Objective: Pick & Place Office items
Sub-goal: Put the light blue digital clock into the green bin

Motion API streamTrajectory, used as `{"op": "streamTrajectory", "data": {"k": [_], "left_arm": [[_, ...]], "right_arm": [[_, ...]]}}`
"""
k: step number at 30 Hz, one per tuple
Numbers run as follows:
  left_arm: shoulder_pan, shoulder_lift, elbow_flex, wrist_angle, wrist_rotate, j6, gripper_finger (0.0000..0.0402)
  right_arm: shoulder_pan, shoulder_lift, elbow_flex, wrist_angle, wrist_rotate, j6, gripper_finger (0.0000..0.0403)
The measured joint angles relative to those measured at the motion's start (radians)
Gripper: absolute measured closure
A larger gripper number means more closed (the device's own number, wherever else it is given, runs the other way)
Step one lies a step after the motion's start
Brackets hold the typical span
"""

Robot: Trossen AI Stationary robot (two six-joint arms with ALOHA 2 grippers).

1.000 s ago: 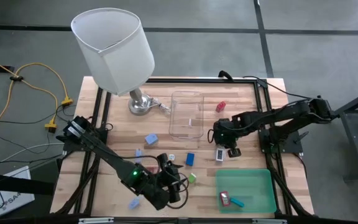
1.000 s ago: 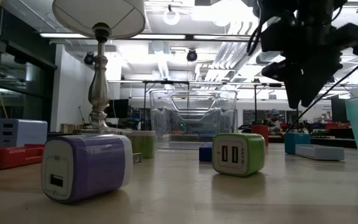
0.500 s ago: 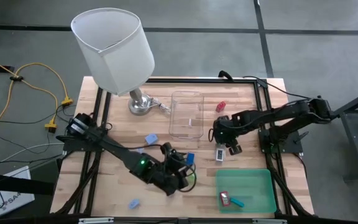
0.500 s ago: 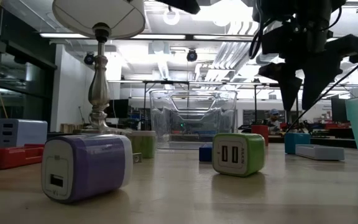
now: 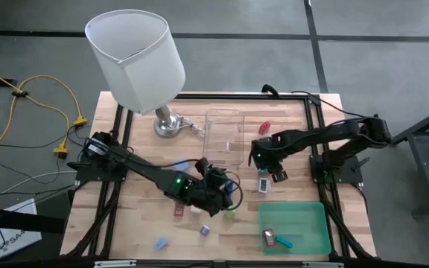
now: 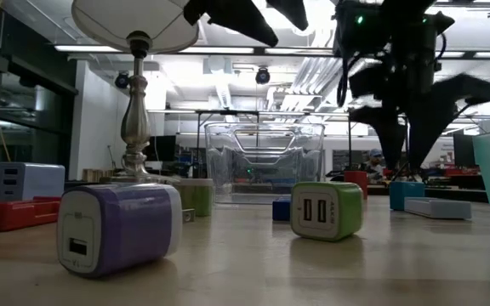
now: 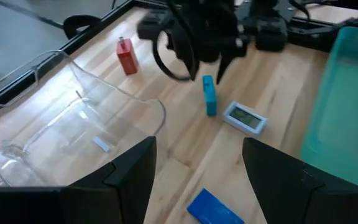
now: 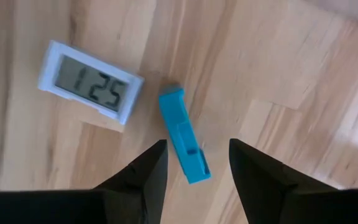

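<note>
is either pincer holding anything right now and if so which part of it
Nothing is held. The right pincer hangs open above the light blue piece on the table, next to the small clock. The left pincer is open and empty too.

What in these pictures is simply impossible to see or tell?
- High view: the left hand and its arm cover part of the table; anything beneath them is hidden.
- High view: the lamp shade blocks part of the table's far edge, near the left corner.
- High view: two items in the green tray are too small to identify.
- Low view: the right hand hides what lies behind it.
- Right wrist view: the blue piece below the right hand is foreshortened, so its kind is unclear.
</note>
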Motion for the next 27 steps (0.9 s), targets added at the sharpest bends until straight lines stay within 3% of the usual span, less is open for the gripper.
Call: {"op": "streamTrajectory", "data": {"k": [27], "left_arm": [[0.155, 0.000, 0.000, 0.030, 0.001, 0.000, 0.0171]], "right_arm": [[0.007, 0.109, -0.014, 0.039, -0.031, -0.003, 0.0250]]}}
